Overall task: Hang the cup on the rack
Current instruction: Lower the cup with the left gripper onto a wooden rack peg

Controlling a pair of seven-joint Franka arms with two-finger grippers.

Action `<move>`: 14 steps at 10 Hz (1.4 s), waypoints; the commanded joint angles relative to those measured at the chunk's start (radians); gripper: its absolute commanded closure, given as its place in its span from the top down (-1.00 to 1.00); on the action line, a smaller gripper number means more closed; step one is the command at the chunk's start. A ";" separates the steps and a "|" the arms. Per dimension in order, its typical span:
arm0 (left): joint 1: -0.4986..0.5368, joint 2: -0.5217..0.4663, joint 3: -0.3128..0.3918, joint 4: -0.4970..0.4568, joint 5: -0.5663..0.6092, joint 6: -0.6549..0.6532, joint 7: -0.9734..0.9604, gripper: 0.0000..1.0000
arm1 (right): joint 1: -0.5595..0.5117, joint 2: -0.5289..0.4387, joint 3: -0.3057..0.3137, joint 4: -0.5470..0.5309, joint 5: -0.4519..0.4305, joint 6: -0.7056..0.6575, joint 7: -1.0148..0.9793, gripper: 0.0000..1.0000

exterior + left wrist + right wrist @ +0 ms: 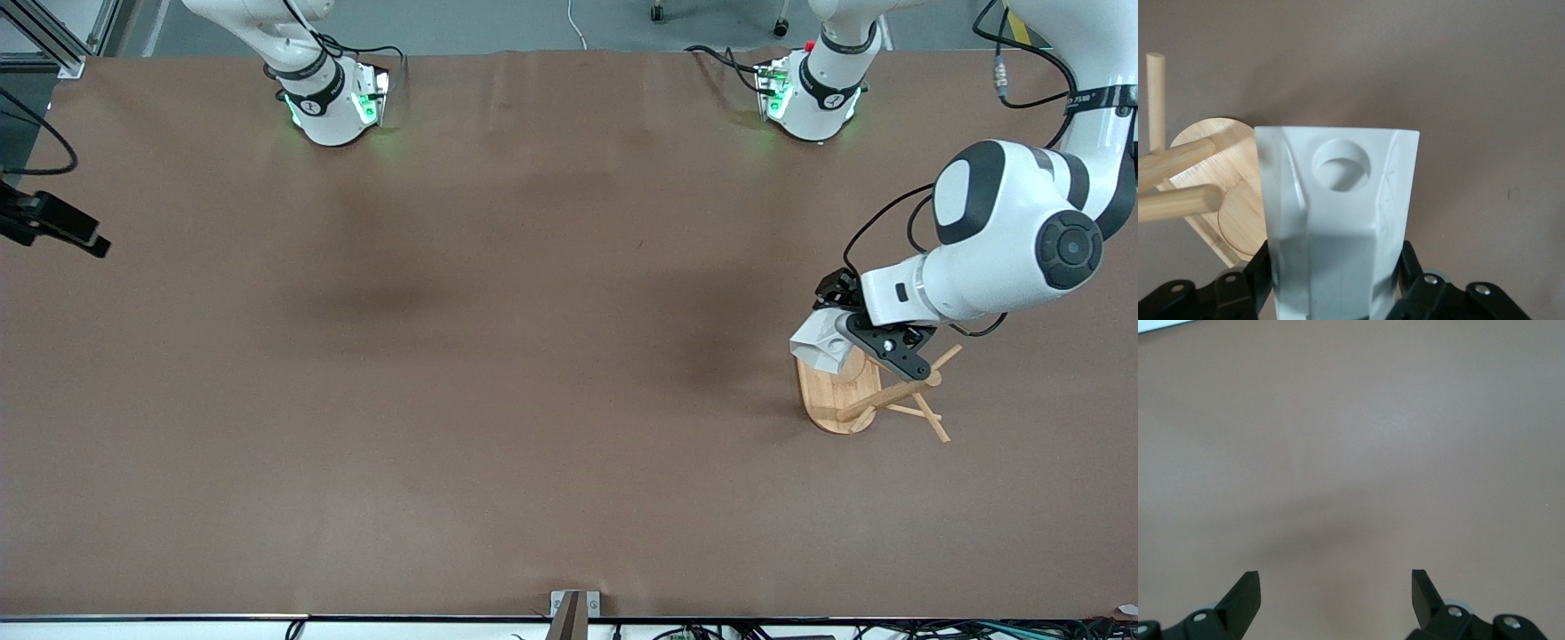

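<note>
My left gripper (845, 331) is shut on the white faceted cup (820, 344) and holds it in the air over the oval base of the wooden rack (836, 398), toward the left arm's end of the table. In the left wrist view the black fingers (1255, 273) clamp both sides of the cup (1338, 227). Its open mouth points away from the gripper (1338, 270). The rack's pegs (1175, 200) lie just beside the cup, and no peg is in the cup. My right gripper (1336, 587) is open and empty over bare table.
The rack's thin pegs (929, 391) stick out under the left arm's wrist. A black part with a cable (53, 227) shows at the right arm's end of the table. The brown table (498, 373) spreads wide between the two arms.
</note>
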 commanded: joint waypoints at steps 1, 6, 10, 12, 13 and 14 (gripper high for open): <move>0.004 -0.027 0.036 -0.049 -0.043 0.016 0.052 -0.98 | 0.002 0.002 -0.005 0.096 -0.015 -0.101 0.006 1.00; 0.002 -0.021 0.084 -0.046 -0.118 0.016 0.076 -0.98 | -0.004 0.010 -0.017 0.071 -0.012 -0.071 -0.117 1.00; 0.001 -0.012 0.105 -0.045 -0.143 0.016 0.086 -0.96 | 0.008 0.008 -0.043 0.076 -0.013 -0.074 -0.120 1.00; -0.002 -0.010 0.105 -0.035 -0.143 0.018 0.086 -0.97 | 0.003 0.008 -0.042 0.076 -0.013 -0.074 -0.123 1.00; -0.005 -0.010 0.105 -0.029 -0.143 0.018 0.081 -0.98 | 0.002 0.008 -0.042 0.079 -0.015 -0.074 -0.124 1.00; -0.007 0.002 0.105 -0.013 -0.146 0.019 0.078 -0.98 | 0.000 0.008 -0.040 0.079 -0.015 -0.074 -0.127 1.00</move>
